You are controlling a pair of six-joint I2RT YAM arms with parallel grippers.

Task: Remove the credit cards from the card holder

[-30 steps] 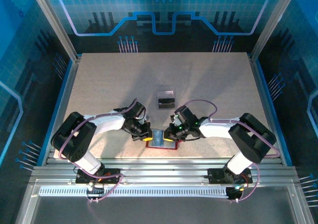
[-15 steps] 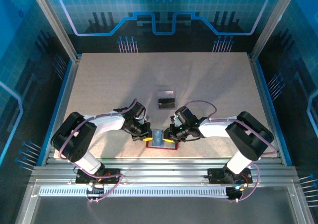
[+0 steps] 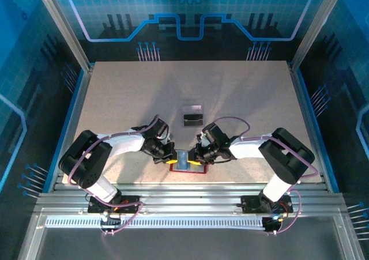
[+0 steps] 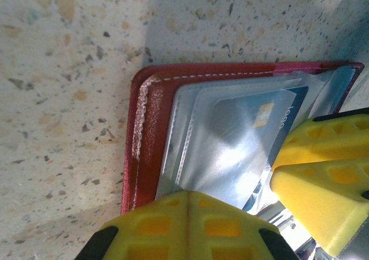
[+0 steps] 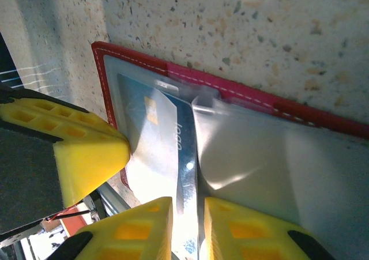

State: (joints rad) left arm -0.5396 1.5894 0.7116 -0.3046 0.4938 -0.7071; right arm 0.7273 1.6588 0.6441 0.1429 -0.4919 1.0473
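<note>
Since a second ago the right arm has swung a little toward the left, and its right pincer [image 3: 199, 155] has opened a little wider over the card holder [image 3: 188, 164]. The left arm and the holder have not shifted. The small grey box with a black slot sits where it did near the middle of the bench [image 3: 115, 98].

The card holder sits at the near edge of the bench, about midway along it. It is spread open flat with its pale pockets facing up and its long axis parallel to that near edge. A blue card [image 5: 151, 134] is tucked under the clear pocket.

The left pincer [image 4: 185, 199] has its yellow fingers closed tight together with nothing between them, their tips resting on the holder's pale pocket at its left end. The right pincer, seen from its own wrist camera, has its jaws only a sliver apart. The edge of the blue card and its sleeve runs into that gap, but I cannot tell whether the card is actually pinched.
</note>
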